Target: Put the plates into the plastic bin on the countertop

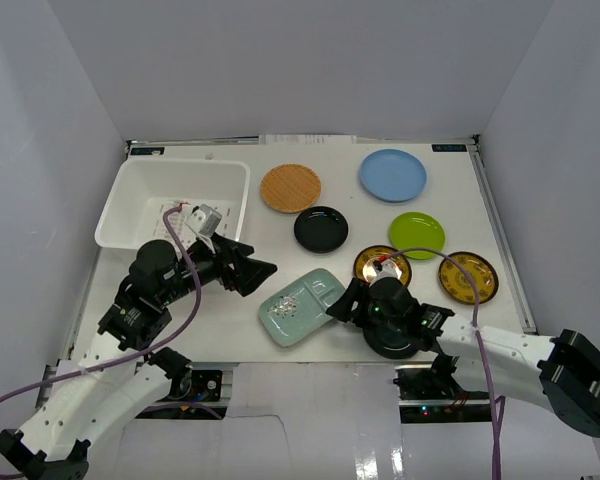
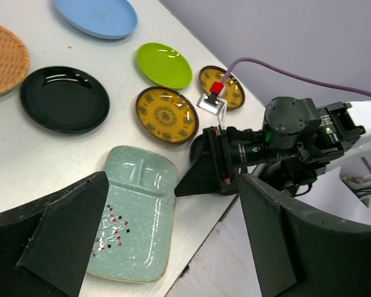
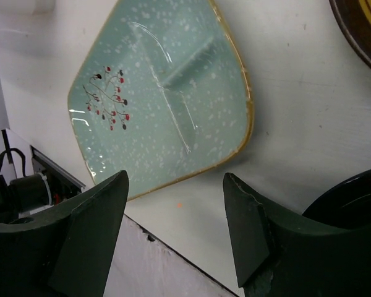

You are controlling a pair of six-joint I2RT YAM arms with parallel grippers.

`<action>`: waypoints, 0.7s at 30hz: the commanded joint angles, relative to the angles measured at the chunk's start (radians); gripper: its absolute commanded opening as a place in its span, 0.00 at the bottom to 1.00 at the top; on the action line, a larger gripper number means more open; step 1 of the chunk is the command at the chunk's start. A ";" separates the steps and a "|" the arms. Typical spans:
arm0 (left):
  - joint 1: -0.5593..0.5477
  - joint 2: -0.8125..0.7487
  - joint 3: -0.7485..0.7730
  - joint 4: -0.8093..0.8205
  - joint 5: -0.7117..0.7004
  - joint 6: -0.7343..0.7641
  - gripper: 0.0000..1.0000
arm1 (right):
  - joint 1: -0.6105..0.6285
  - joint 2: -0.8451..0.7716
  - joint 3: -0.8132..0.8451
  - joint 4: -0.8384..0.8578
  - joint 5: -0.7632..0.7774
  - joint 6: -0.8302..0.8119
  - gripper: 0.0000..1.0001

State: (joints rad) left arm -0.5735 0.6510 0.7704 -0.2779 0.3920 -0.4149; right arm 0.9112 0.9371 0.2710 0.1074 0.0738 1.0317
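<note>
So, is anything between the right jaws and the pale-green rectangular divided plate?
Nothing visible. The right jaws stand open right at the edge of the pale-green rectangular divided plate, over white countertop.

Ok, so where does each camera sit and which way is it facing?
Top external: above and behind the arms, looking down on the countertop, plastic bin and plates; left gripper and right gripper show.
Left wrist: on the left arm, facing across at the right arm; own open fingers frame the bottom.
Right wrist: on the right arm, facing down at the countertop's near edge; own fingers show below.
Shared: all three see the divided plate.
</note>
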 commanded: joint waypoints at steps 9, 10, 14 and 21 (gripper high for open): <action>-0.003 -0.137 -0.060 -0.032 -0.232 0.065 0.98 | 0.110 0.314 0.103 0.107 0.173 0.163 0.63; -0.005 -0.169 -0.068 -0.040 -0.260 0.068 0.98 | 0.112 0.336 0.106 0.118 0.181 0.181 0.58; -0.002 -0.234 -0.083 -0.049 -0.295 0.076 0.98 | 0.112 0.370 0.114 0.135 0.202 0.215 0.49; -0.002 -0.238 -0.079 -0.047 -0.269 0.068 0.98 | 0.112 0.375 0.125 0.098 0.263 0.235 0.08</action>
State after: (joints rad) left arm -0.5735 0.4046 0.6945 -0.3199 0.1326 -0.3557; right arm 1.0107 1.3151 0.3893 0.2543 0.2623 1.2846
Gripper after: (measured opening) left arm 0.978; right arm 0.116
